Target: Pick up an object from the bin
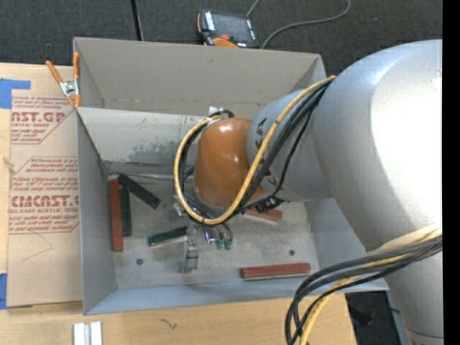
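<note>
Green strip (167, 237): lay flat, just beside my end effector (190, 256).
Opening: I could not tell.
Red bar (275, 270): lay flat, well apart from it.

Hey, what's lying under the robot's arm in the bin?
A reddish bar pokes out from under the arm; the rest of it is covered. The gripper hangs by the end of a dark green bar.

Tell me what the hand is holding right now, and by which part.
Cannot be told. The hand sits low at the right end of a short dark green bar; no hold on the bar is visible.
</note>
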